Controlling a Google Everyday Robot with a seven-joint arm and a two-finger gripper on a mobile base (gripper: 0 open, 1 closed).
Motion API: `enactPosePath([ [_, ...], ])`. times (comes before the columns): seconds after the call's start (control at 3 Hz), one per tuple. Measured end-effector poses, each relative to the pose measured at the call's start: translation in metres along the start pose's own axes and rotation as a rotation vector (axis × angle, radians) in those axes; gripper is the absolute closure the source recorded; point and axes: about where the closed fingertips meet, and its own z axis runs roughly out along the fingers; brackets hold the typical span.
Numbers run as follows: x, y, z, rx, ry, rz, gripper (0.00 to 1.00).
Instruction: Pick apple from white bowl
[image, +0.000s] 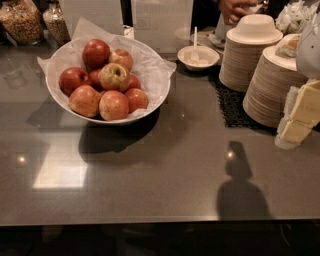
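Note:
The white bowl (156, 102), wide and lined with crinkled white paper, stands at the back left of the grey counter. It holds several apples. The yellow-green apple (114, 76) with a dark stem dimple lies on top in the middle of the pile, with red apples around it. My gripper (287, 120) is at the right edge of the view, well to the right of the bowl and above the counter. Its yellowish fingers (306, 104) stand wide apart and hold nothing.
A small white bowl with a spoon (198, 56) stands behind the big bowl to the right. Two stacks of beige disposable bowls (250, 55) (272, 90) sit on a black mat at the back right, next to my gripper. Jars (20, 20) stand at the back left. A person's hand (235, 9) shows at the top.

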Motion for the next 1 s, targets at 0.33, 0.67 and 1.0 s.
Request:
enactPosePath([
  [0.33,0.0,0.0,0.0,0.0,0.0,0.0,0.0],
  [0.67,-0.014,-0.008,0.006,0.017,-0.058,-0.049,0.0],
  [1.0,-0.065,-0.037,0.031,0.018,-0.168,-0.17,0.0],
])
